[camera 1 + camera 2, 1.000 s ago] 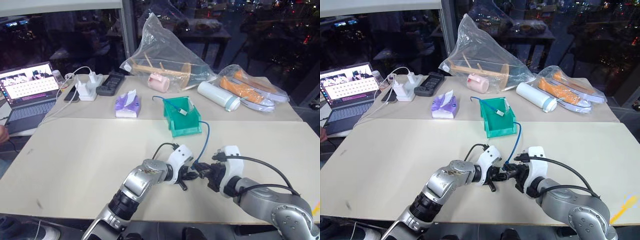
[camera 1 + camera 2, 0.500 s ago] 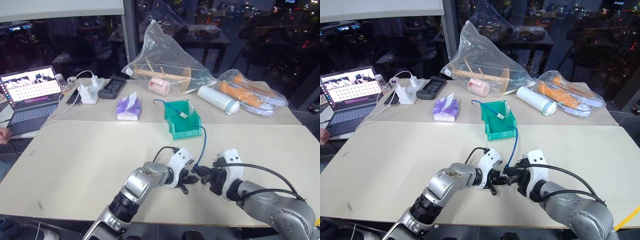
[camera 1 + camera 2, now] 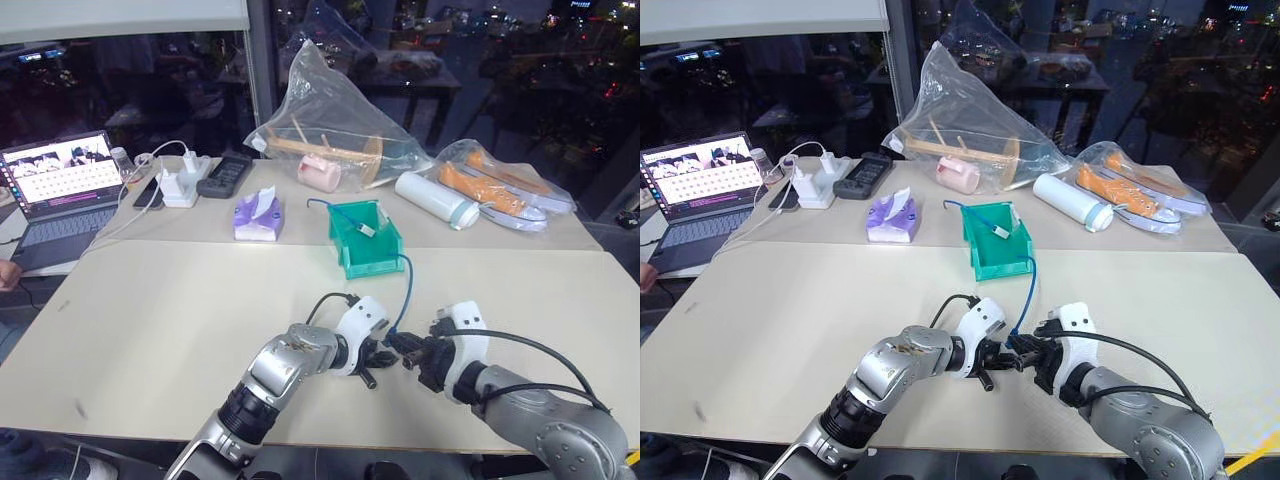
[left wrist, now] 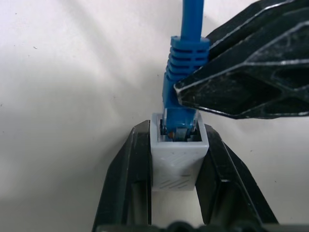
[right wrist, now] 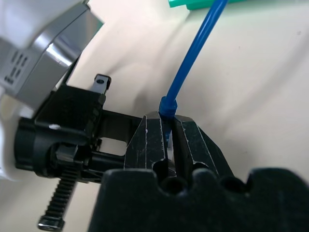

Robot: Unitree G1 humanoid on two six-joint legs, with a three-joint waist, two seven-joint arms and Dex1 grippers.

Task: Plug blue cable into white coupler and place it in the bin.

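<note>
- The left hand (image 4: 176,193) pinches the coupler (image 4: 177,162) between its two black fingers (image 4: 130,179), which press on the block's opposite sides.
- The coupler's open socket faces away from the left wrist, and the cable (image 4: 186,58) has its blue-booted plug seated in that socket; how deep it sits cannot be told.
- The right hand (image 5: 166,140) is pressed together on the cable just behind the plug, the blue cord rising out from between its fingers (image 5: 149,140).
- In the left wrist view, a right finger (image 4: 251,67) lies against the side of the blue boot, just above the coupler.
- From the head views, both hands (image 3: 385,352) (image 3: 415,358) meet tip to tip over the near part of the surface (image 3: 170,310), left hand pointing toward the right one.
- From the hands the cable (image 3: 408,285) climbs in a curve to the bin (image 3: 365,245), where its far end with a clear plug (image 3: 366,228) lies inside.
- The bin stands on the surface beyond the hands, near the seam between the two tabletops, well apart from them.
- Behind the bin lie a purple tissue pack (image 3: 257,214), a white bottle (image 3: 436,199) and clear bags (image 3: 335,120).
- A laptop (image 3: 60,190) and white chargers (image 3: 178,180) sit at the far left.
</note>
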